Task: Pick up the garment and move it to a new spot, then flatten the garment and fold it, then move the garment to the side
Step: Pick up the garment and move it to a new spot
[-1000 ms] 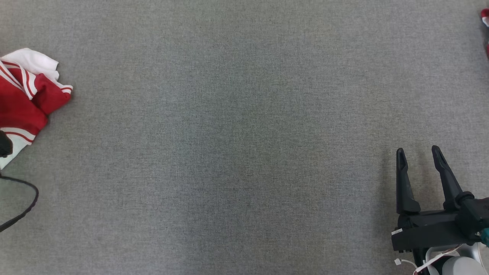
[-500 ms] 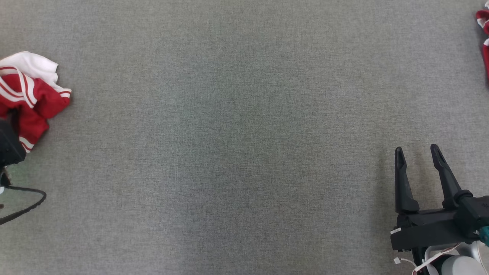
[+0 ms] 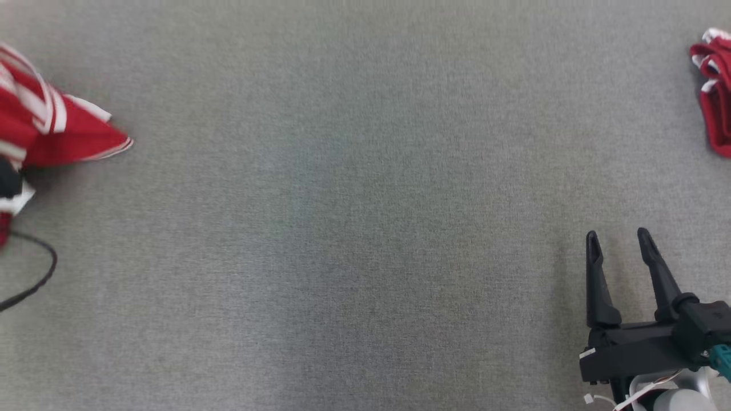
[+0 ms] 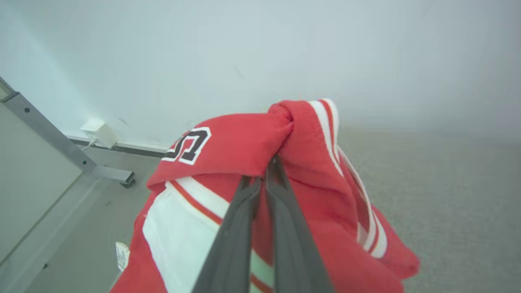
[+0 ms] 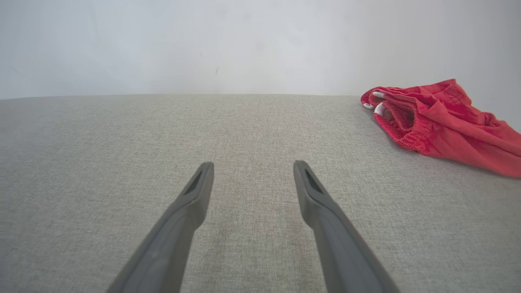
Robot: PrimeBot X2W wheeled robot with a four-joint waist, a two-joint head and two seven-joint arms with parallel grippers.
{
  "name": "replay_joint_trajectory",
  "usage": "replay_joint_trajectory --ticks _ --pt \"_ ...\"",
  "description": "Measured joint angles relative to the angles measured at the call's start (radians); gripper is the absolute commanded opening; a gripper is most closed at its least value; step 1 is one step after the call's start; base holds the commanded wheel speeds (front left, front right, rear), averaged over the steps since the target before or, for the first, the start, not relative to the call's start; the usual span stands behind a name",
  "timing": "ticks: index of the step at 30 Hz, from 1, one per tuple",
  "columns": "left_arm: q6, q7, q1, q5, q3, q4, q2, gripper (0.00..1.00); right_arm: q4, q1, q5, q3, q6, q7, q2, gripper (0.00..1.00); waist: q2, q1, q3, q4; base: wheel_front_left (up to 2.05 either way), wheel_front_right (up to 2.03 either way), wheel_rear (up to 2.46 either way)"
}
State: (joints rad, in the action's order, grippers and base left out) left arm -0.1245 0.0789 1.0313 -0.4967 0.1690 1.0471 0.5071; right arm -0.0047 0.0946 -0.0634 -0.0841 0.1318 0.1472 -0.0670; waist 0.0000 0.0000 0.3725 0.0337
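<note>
Red with white stripes, the garment point(image 3: 54, 128) sits at the far left edge of your head view, partly cut off by the frame and somewhat blurred, with one pointed corner reaching out over the grey cloth surface point(image 3: 365, 200). In the left wrist view you can see the left gripper point(image 4: 262, 183) with its two dark fingers pressed together, pinching a fold of the garment point(image 4: 240, 140). The fabric drapes down on both sides of the fingers. A black-and-white number patch lies just left of the pinch and a small white label hangs at the lower left. Behind it, note a grey metal bar point(image 4: 61, 150) and a small white box point(image 4: 99, 132) against the pale wall.

A thin black cable point(image 3: 43, 274) loops below the garment in the head view.

At the lower right, the right gripper point(image 3: 617, 237) holds nothing, with its fingers spread apart above the cloth. The right wrist view confirms the gap between them point(image 5: 253, 165).

A second red garment point(image 3: 714, 85) lies crumpled at the far right edge, well apart from the first. You see its elastic waistband in the right wrist view point(image 5: 443, 122).
</note>
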Motion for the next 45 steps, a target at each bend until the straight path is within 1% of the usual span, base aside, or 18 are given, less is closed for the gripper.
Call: replay_joint_trajectory --ticks 4,9,12,15,22,30,33,37,39,40,42,43,44,45 --pt "-0.001 0.081 0.038 0.015 0.034 -0.066 -0.007 0.0 0.03 -0.003 -0.012 0.011 0.0 0.013 0.003 1.0 0.0 0.0 -0.04 0.009 0.0 0.0 0.0" --pt "-0.007 0.105 0.092 0.023 0.105 -0.2 -0.037 0.0 0.072 -0.008 -0.034 0.022 0.0 0.035 0.008 1.0 0.0 0.0 -0.094 0.01 0.0 0.0 0.0" --pt "-0.007 0.077 0.11 0.021 0.155 -0.294 -0.057 0.0 0.093 -0.016 -0.044 0.029 0.0 0.048 0.012 1.0 -0.0001 -0.0001 -0.123 -0.001 0.0 0.0 0.0" --pt "-0.007 0.043 0.123 0.016 0.197 -0.388 -0.077 0.0 0.113 -0.016 -0.058 0.037 0.0 0.063 0.014 1.0 -0.0001 -0.0001 -0.14 -0.027 0.0 0.0 0.0" --pt "-0.004 -0.017 0.104 -0.005 0.26 -0.562 -0.156 0.0 0.166 -0.019 -0.106 0.06 0.0 0.092 0.015 1.0 -0.0001 -0.0001 -0.161 -0.122 0.0 0.0 0.0" --pt "0.032 -0.048 -0.035 -0.037 0.326 -0.679 -0.252 0.0 0.199 -0.033 -0.13 0.07 0.0 0.109 0.015 1.0 -0.0001 -0.0001 -0.174 -0.238 0.0 0.0 0.0" --pt "0.058 -0.043 -0.125 -0.06 0.334 -0.697 -0.281 0.0 0.205 -0.033 -0.137 0.072 0.0 0.11 0.016 1.0 0.0 -0.0001 -0.174 -0.271 0.0 0.0 0.0" --pt "0.087 -0.013 -0.264 -0.064 0.348 -0.69 -0.281 0.0 0.213 -0.031 -0.143 0.074 0.0 0.113 0.015 1.0 -0.0001 -0.0001 -0.169 -0.297 0.0 0.0 0.0" --pt "0.096 0.001 -0.33 -0.072 0.35 -0.675 -0.277 0.0 0.217 -0.028 -0.147 0.076 0.0 0.114 0.016 1.0 -0.0001 0.0 -0.162 -0.301 0.0 0.0 0.0" --pt "0.105 0.016 -0.384 -0.072 0.358 -0.655 -0.263 0.0 0.219 -0.023 -0.147 0.076 0.0 0.114 0.016 1.0 0.0 0.0001 -0.157 -0.3 0.0 0.0 0.0" --pt "0.107 0.027 -0.432 -0.076 0.36 -0.633 -0.256 0.0 0.219 -0.018 -0.147 0.076 0.0 0.114 0.016 1.0 -0.0001 0.0001 -0.155 -0.295 0.0 0.0 0.0" --pt "0.106 0.028 -0.448 -0.072 0.372 -0.623 -0.25 0.07 0.218 -0.016 -0.147 0.076 0.0 0.114 0.016 1.0 -0.0001 0.0001 -0.155 -0.291 0.0 0.0 0.0" --pt "0.103 0.037 -0.461 -0.062 0.383 -0.617 -0.246 0.95 0.218 -0.016 -0.147 0.074 0.0 0.114 0.016 1.0 -0.0001 0.0 -0.154 -0.286 0.0 0.0 0.0" --pt "0.098 0.045 -0.47 -0.061 0.388 -0.613 -0.248 1.0 0.219 -0.016 -0.146 0.074 0.0 0.114 0.016 1.0 -0.0001 0.0001 -0.154 -0.281 0.0 0.0 0.0"
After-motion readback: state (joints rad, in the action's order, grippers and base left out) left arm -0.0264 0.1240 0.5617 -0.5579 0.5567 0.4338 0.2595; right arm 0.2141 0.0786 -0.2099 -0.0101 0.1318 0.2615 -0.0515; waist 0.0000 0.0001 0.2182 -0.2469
